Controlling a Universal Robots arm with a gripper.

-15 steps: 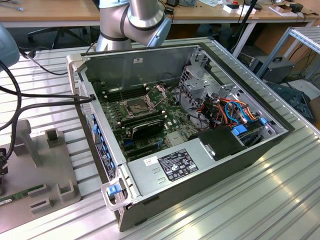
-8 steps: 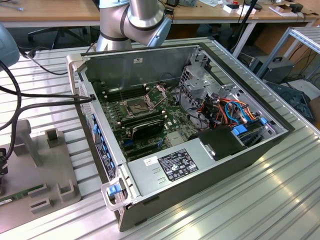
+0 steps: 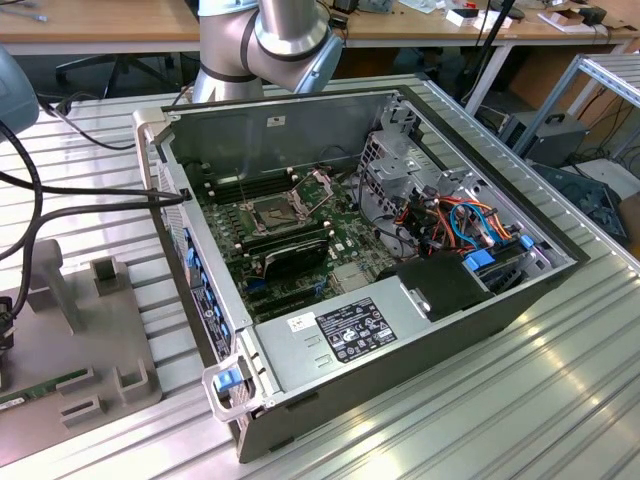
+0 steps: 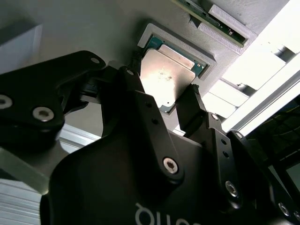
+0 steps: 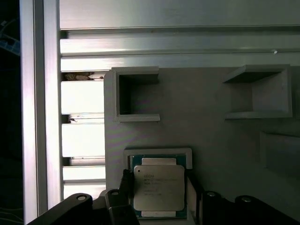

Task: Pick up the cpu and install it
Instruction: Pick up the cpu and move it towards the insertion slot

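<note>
First wrist view: cpu (image 5: 158,187) in grey tray (image 5: 197,117) on slatted metal table (image 5: 140,44)

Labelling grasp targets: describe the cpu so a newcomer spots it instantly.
In the first wrist view, find the grey fixture plate on the aluminium slats. There a shallow square frame holds the cpu, flanked by the open fingers. Its shiny silver lid with green rim stands out from the empty grey brackets.

**Hidden and Cropped Items**

In both wrist views the gripper (image 4: 164,80) (image 5: 159,177) covers part of the cpu (image 4: 169,75) (image 5: 158,190); contact between the two cannot be determined. In the exterior view the arm (image 3: 272,38) is cut off at the upper edge, and the grey fixture tray (image 3: 105,340) at the lower left.
</note>
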